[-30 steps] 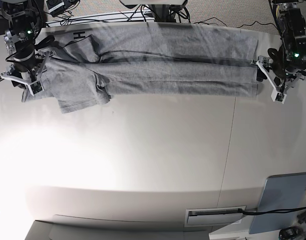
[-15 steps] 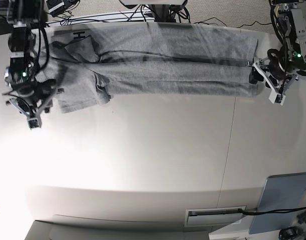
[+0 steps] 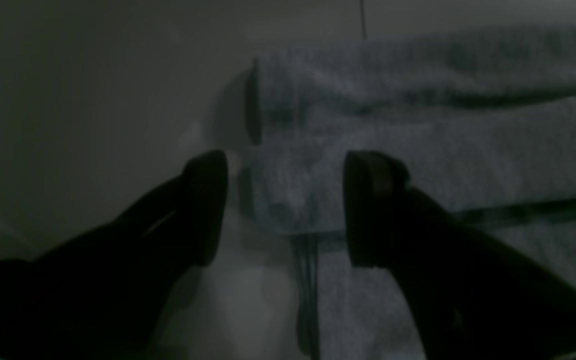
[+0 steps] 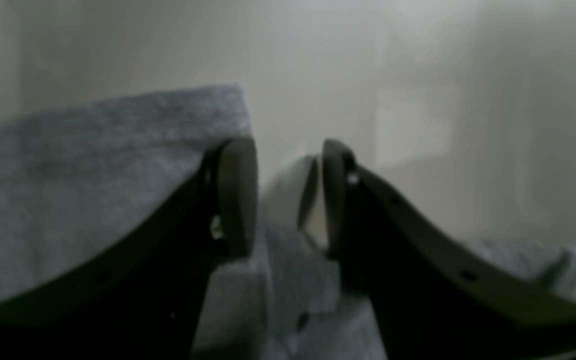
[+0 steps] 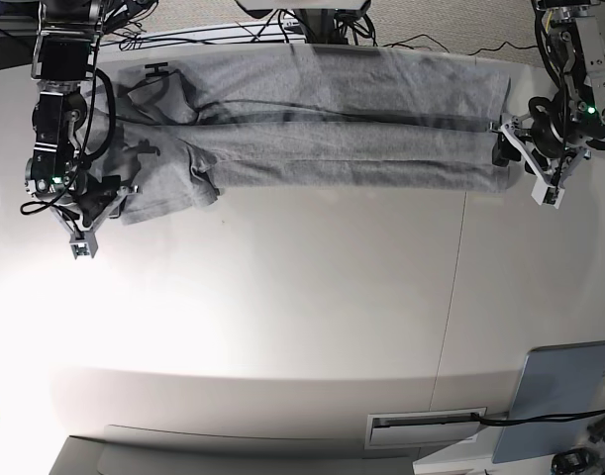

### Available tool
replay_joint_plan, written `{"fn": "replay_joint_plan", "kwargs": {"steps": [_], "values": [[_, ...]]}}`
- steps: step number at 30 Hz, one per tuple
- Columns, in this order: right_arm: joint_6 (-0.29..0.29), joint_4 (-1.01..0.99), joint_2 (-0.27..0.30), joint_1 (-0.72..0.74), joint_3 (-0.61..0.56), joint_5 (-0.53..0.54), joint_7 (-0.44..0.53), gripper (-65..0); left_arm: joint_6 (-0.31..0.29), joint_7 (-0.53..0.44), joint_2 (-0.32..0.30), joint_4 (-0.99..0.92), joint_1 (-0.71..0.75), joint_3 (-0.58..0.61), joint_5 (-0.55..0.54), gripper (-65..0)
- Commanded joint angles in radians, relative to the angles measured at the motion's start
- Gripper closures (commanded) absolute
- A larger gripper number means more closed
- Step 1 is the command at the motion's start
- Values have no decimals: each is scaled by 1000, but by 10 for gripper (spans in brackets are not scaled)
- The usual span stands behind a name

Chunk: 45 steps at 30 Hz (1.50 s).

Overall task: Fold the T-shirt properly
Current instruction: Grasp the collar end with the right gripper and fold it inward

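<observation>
The heather-grey T-shirt (image 5: 322, 124) lies in a long folded band along the table's far edge, with black lettering (image 5: 155, 69) at its left end. My left gripper (image 5: 528, 163) is open at the shirt's right end. In the left wrist view the left gripper (image 3: 288, 210) straddles the shirt's corner (image 3: 293, 190), one finger over bare table and the other over the cloth. My right gripper (image 5: 100, 213) is open at the outer edge of the sleeve (image 5: 168, 193). In the right wrist view the right gripper (image 4: 286, 200) has its jaws slightly apart over grey cloth (image 4: 93, 165).
A flat blue-grey panel (image 5: 564, 396) lies at the front right, with a white slotted plate (image 5: 426, 427) beside it. Cables (image 5: 233, 35) run behind the table's far edge. A seam (image 5: 455, 287) crosses the white table (image 5: 282, 317).
My right arm moved from the shirt's collar end toward the table's front, and down to the sleeve's edge. My left gripper shifted slightly toward the hem corner.
</observation>
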Motion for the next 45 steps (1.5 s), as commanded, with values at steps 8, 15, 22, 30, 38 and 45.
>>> {"fn": "replay_joint_plan", "kwargs": {"steps": [8,15,22,30,38,45], "values": [[68,-34,14,13,-84,-7,-7,-156,3,-8,-16,17,-5,-8,-10,-374],[69,-31,16,13,-89,-31,-32,0,3,-9,-16,17,-5,-8,-10,-373],[69,149,58,-11,-89,-38,-9,0,4,-12,-16,17,-5,-8,-3,-373],[58,517,66,-180,-89,-70,-23,0,4,-26,-16,17,-5,-8,1,-373],[14,465,66,-172,-89,-183,76,0,3,-26,-13,17,-5,-8,0,-373],[14,332,66,-125,-89,-183,197,-305,4,-24,-11,17,-5,-8,0,-374]]}}
